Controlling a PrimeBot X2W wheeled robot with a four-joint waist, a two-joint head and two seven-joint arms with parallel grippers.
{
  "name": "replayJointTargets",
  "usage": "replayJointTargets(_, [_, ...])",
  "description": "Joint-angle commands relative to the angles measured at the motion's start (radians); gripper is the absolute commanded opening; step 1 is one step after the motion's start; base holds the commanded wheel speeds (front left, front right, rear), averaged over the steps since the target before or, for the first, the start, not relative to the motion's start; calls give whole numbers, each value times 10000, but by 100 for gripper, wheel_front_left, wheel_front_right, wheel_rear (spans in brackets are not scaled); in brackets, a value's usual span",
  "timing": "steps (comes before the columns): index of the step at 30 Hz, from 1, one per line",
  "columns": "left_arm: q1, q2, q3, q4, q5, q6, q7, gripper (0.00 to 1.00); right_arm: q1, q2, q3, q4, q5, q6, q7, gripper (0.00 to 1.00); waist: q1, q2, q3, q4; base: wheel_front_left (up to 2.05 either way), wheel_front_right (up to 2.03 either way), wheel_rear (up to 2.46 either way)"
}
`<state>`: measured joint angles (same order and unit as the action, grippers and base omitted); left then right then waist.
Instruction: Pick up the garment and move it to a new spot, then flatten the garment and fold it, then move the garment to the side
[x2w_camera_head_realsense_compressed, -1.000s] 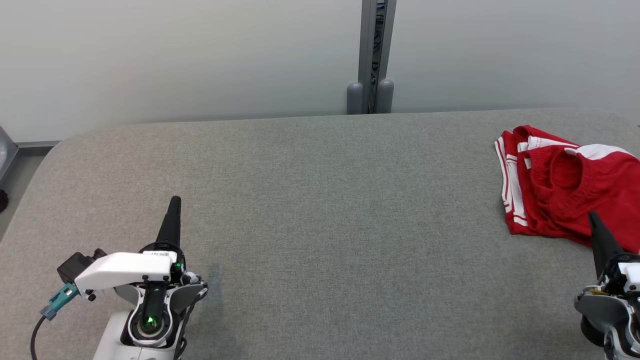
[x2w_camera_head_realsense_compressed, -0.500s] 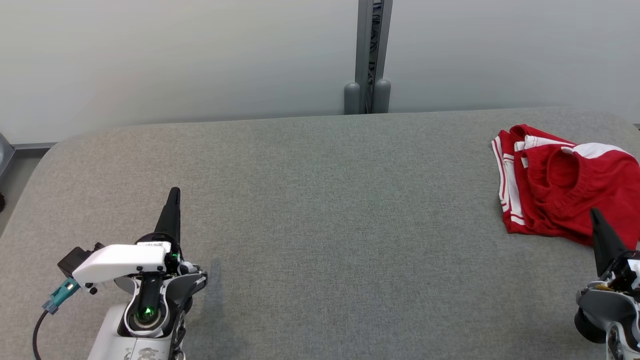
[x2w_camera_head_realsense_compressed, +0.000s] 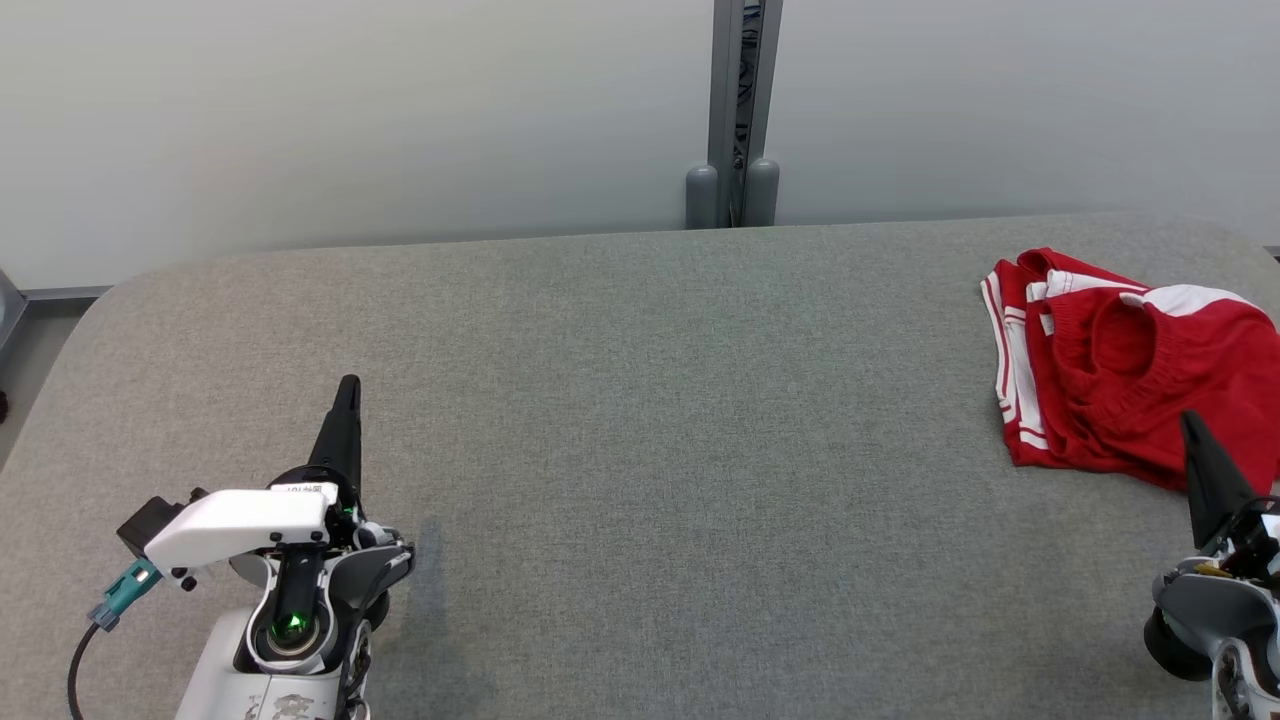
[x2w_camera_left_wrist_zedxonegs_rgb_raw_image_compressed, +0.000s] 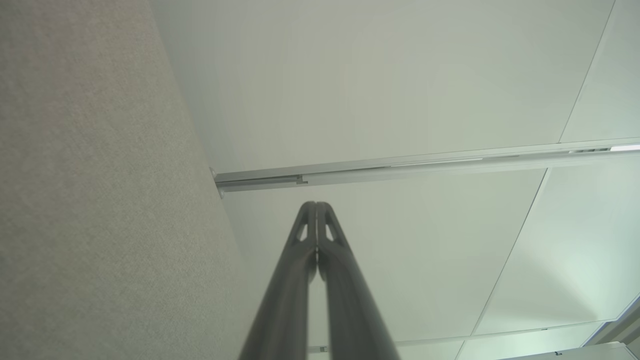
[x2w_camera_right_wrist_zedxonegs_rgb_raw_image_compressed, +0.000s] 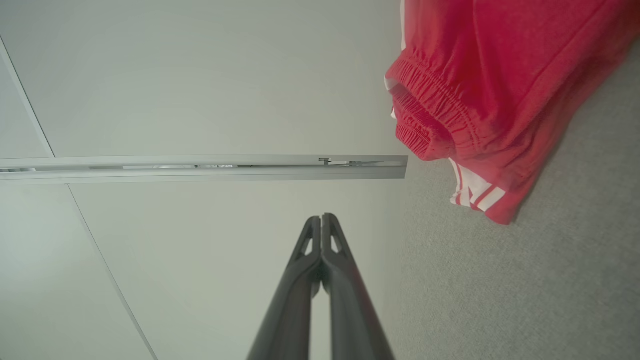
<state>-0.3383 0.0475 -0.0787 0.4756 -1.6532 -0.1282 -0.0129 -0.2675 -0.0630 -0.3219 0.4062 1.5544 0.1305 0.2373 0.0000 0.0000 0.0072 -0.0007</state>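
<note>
Change since a second ago is slight: the head camera has shifted a little, so the whole scene sits a touch lower-left to upper-left in view, while the crumpled red garment (x2w_camera_head_realsense_compressed: 1120, 370) with white side stripes and a gathered elastic waistband lies as it did at the far right of the table. Both grippers have kept their places and their clenched fingers. The left gripper (x2w_camera_head_realsense_compressed: 347, 392) hovers over the near left of the table with its jaws pressed together on nothing, as its wrist view confirms (x2w_camera_left_wrist_zedxonegs_rgb_raw_image_compressed: 316, 209). The right gripper (x2w_camera_head_realsense_compressed: 1192, 425) is at the near right edge, jaws likewise pressed together and empty (x2w_camera_right_wrist_zedxonegs_rgb_raw_image_compressed: 321, 220); its tip overlaps the garment's near hem in the head view, but the right wrist view shows the garment (x2w_camera_right_wrist_zedxonegs_rgb_raw_image_compressed: 490, 75) off to one side, apart from the fingers. The wide table (x2w_camera_head_realsense_compressed: 650, 400) is covered in grey woven fabric and has rounded corners. Behind it stands a pale panelled wall (x2w_camera_head_realsense_compressed: 350, 120), split by a grey metal post (x2w_camera_head_realsense_compressed: 735, 100). A teal cable connector (x2w_camera_head_realsense_compressed: 122, 592) hangs from the left wrist.
</note>
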Motion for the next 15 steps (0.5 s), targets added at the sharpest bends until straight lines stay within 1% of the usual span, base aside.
replayJointTargets(1, [-196, 51, 46, 7, 3, -53, 16, 0, -81, -21, -48, 31, 15, 4, 33, 0, 0, 0, 0, 1, 0, 0, 0])
replayJointTargets(15, [-196, 51, 45, 6, 1, -52, 15, 0, -81, -23, -46, 31, 14, 2, 33, 0, 0, 0, 0, 1, 0, 0, 0])
